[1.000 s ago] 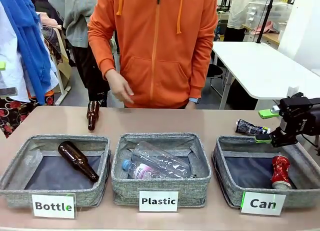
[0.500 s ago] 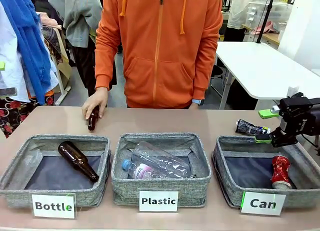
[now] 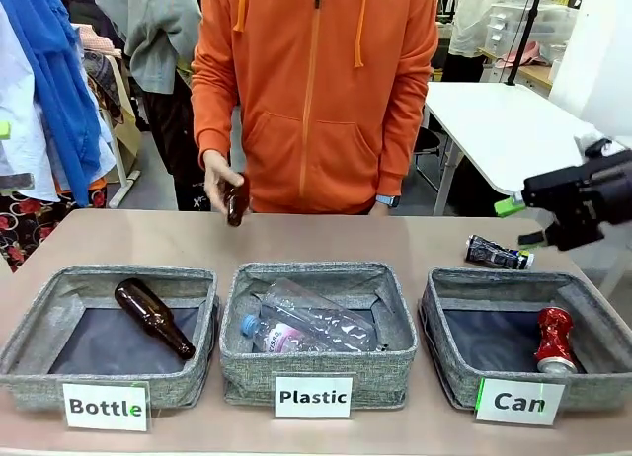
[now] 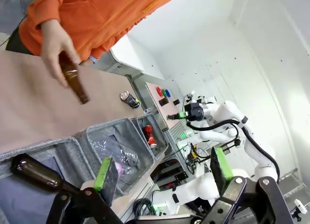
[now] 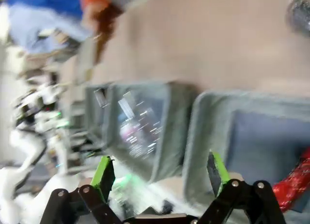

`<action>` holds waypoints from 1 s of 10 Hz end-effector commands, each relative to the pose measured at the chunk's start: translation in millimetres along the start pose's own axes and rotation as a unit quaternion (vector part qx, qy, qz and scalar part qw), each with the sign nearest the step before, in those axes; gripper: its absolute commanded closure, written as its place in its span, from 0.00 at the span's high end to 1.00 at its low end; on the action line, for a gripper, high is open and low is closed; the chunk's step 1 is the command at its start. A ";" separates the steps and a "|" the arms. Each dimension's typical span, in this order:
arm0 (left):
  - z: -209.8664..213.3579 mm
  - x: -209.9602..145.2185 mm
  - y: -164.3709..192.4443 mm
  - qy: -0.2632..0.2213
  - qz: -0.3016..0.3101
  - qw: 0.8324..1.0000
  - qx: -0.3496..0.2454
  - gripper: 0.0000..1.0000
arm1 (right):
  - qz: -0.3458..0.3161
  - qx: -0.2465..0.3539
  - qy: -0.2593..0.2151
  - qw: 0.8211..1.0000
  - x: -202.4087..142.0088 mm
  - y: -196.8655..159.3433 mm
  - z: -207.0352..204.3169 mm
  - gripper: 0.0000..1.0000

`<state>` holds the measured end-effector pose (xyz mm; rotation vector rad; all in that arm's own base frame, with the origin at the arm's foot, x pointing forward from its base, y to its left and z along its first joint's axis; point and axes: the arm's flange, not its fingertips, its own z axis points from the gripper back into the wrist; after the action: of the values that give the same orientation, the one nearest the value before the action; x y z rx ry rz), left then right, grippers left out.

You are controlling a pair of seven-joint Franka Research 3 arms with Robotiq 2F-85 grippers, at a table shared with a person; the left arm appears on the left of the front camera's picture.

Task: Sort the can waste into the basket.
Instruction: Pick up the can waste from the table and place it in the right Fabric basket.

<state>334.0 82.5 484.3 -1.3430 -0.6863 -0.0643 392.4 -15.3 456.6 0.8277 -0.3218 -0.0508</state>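
Both pairs of jaws gape wide, holding nothing (the right arm (image 3: 585,194) hangs above the black can (image 3: 497,253)). That can lies on the worktop (image 3: 346,241) just behind the Can basket (image 3: 441,323); the red can (image 3: 554,340) lies inside. A hand (image 3: 217,175) holds a brown bottle (image 3: 235,201).

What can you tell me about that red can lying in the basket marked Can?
The red can is small, metal-looking and dented at the middle, with a silver top toward the camera. It lies on the dark lining of the grey fabric basket labelled "Can", toward its right side. Nothing else touches it.
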 end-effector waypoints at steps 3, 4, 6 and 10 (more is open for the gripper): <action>-1.0 1.9 -2.8 -0.008 0.005 1.000 -0.010 1.00 | -0.065 -0.417 -0.026 0.906 48.7 5.6 -13.2 1.00; -1.0 1.9 -2.8 -0.008 0.005 1.000 -0.010 1.00 | -0.044 -0.437 -0.007 0.899 57.7 4.4 -17.7 1.00; -1.0 1.9 -2.8 -0.008 0.005 1.000 -0.010 1.00 | 0.007 -0.299 -0.069 0.952 47.9 0.9 -7.7 1.00; 0.1 -0.1 0.2 0.000 0.000 1.000 0.000 1.00 | 0.041 -0.352 -0.008 0.935 66.3 -11.6 -12.6 1.00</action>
<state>334.0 82.6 484.0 -1.3430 -0.6858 -0.0633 446.3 -17.4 457.7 0.1406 -0.3740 -0.1779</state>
